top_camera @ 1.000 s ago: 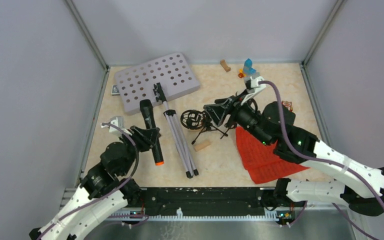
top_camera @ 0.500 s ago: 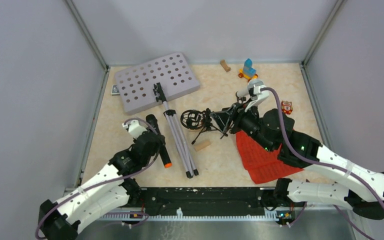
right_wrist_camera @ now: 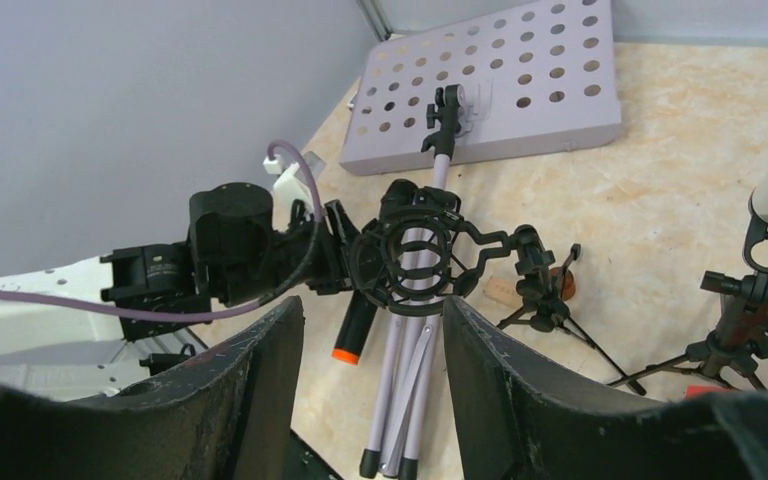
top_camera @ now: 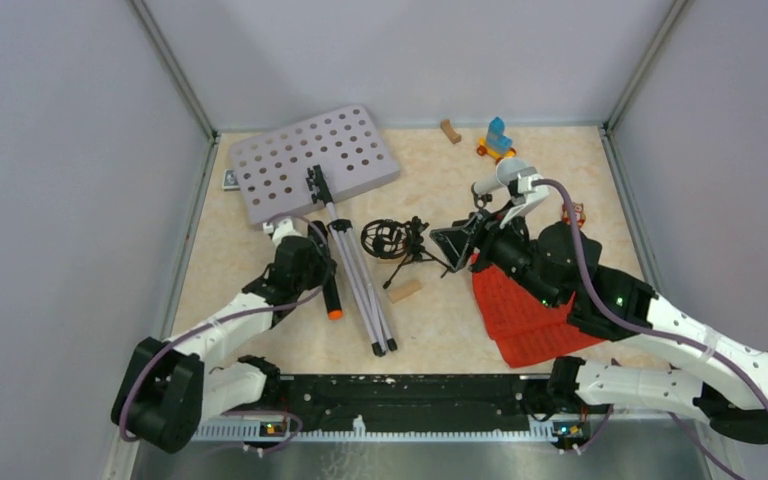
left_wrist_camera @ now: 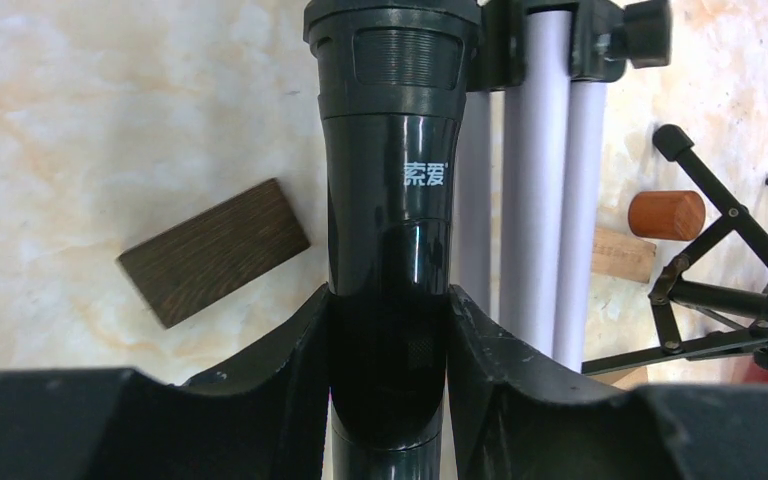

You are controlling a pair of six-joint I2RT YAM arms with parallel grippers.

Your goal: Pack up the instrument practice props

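Gripping the black microphone (left_wrist_camera: 390, 200) round its barrel with the left gripper (left_wrist_camera: 390, 320), both fingers (left_wrist_camera: 290, 345) pressed against its sides. Held left of centre, orange end toward the near edge, just beside the legs of the folded silver tripod (top_camera: 360, 290); touching the bench or just above it, cannot tell. Joined to that tripod, lying flat at the far left corner: grey perforated music-stand plate (top_camera: 315, 160). Right gripper (right_wrist_camera: 372, 340) half open, clamping nothing, facing the shock mount (right_wrist_camera: 415, 262) and its small black tripod (right_wrist_camera: 535, 270) mid-bench, apart from both. Spread under the right arm toward the right edge: red cloth (top_camera: 520, 310). Lying beside the microphone: dark wooden block (left_wrist_camera: 215, 250).
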